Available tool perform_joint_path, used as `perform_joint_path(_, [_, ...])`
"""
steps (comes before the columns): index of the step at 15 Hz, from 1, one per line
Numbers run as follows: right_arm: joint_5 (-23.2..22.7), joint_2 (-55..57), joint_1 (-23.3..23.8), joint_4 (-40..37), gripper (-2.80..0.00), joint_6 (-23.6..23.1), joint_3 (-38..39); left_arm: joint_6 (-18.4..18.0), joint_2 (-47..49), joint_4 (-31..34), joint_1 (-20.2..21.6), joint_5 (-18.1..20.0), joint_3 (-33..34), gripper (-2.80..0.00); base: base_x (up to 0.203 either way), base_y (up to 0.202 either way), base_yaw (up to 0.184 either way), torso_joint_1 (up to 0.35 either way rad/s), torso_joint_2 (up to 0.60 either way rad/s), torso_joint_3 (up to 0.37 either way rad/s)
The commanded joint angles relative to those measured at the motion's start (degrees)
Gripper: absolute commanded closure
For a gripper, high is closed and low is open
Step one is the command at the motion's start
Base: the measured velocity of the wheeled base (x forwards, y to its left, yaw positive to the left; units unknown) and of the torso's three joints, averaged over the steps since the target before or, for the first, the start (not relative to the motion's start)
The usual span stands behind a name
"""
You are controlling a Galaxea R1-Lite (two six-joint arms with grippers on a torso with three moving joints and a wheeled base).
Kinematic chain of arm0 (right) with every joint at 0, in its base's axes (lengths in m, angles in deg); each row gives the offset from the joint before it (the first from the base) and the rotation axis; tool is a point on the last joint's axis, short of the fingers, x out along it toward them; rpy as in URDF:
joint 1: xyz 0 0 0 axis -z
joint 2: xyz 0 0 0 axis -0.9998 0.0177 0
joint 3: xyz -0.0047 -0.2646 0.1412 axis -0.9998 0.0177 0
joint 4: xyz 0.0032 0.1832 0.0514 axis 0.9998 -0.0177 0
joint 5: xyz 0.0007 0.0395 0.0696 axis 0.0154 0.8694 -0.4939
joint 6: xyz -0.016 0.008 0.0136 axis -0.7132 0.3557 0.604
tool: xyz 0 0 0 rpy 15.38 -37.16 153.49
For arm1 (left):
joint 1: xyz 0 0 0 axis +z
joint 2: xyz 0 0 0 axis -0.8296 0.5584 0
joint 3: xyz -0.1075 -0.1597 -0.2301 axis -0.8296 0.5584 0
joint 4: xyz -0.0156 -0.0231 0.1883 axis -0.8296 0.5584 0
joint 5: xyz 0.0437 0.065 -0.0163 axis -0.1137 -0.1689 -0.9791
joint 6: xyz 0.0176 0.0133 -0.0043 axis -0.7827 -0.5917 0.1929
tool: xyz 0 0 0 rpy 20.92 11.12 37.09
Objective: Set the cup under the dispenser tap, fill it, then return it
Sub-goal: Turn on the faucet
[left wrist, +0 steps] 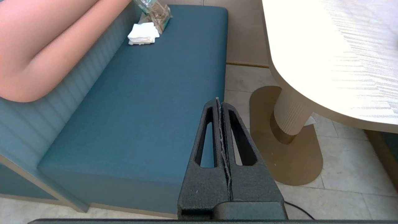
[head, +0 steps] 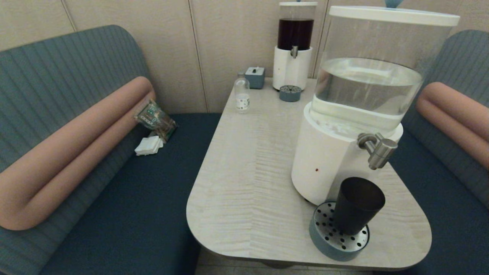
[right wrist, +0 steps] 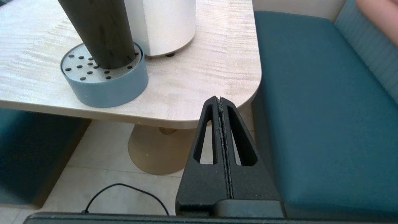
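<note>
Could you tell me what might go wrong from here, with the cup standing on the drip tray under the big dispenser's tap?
1. The cup stands toward one side of the drip tray, and its mouth may not sit squarely below the dispenser tap, so water could miss it.
2. The tray sits near the table edge; a clumsy grasp could push it off.
3. The right gripper and the left gripper are shut, and must open before grasping.

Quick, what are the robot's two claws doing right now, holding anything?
Left gripper: closed, empty, beside the bench.
Right gripper: closed, empty, in front of the table edge.
</note>
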Motion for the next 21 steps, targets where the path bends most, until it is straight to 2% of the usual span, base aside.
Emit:
perform_joint_path(1, [-0.1,0.3,-0.1,-1.6,0.00,0.6,-7.0,0.1,0.2,0.0,0.0,0.0,0.0,0.00,0.000,0.000,0.000,0.000,0.00,0.000])
perform_joint_path(3, [-0.6,2.4,-0.1,-8.3,0.00,2.3,-21.9,0.1,0.2,0.0,0.0,0.0,0.0,0.00,0.000,0.000,0.000,0.000,0.00,0.000])
perform_joint_path(5, [-1.4,10.0,-0.1,-14.4,0.00,4.5,-38.0,0.1,0.2,0.0,0.0,0.0,-0.1,0.00,0.000,0.000,0.000,0.000,0.00,0.000])
perform_joint_path(8, [-3.5,28.3,0.3,-19.8,0.00,6.7,-51.1,0.1,0.2,0.0,0.0,0.0,0.0,0.00,0.000,0.000,0.000,0.000,0.00,0.000])
perform_joint_path(12, [-7.4,49.2,-0.7,-36.0,0.00,8.1,-70.6,0.1,0.1,0.0,0.0,0.0,0.0,0.00,0.000,0.000,0.000,0.000,0.00,0.000])
perform_joint_path(16, [-12.6,66.0,-3.3,-47.2,0.00,9.6,-84.5,0.1,0.2,0.1,0.0,-0.1,0.0,0.00,0.000,0.000,0.000,0.000,0.00,0.000])
perform_joint_path(18, [-18.5,68.6,-4.0,-48.1,0.00,13.5,-89.0,0.1,0.2,0.0,0.0,0.0,0.0,0.00,0.000,0.000,0.000,0.000,0.00,0.000])
perform_joint_path(19, [-22.3,69.6,-4.5,-46.7,0.00,13.8,-89.6,0.1,0.1,0.1,0.0,0.0,0.0,0.00,0.000,0.000,0.000,0.000,0.00,0.000])
perform_joint_path(21, [-24.7,73.0,-6.6,-45.2,0.00,14.2,-90.8,0.1,0.2,0.0,0.0,-0.1,0.0,0.00,0.000,0.000,0.000,0.000,0.00,0.000])
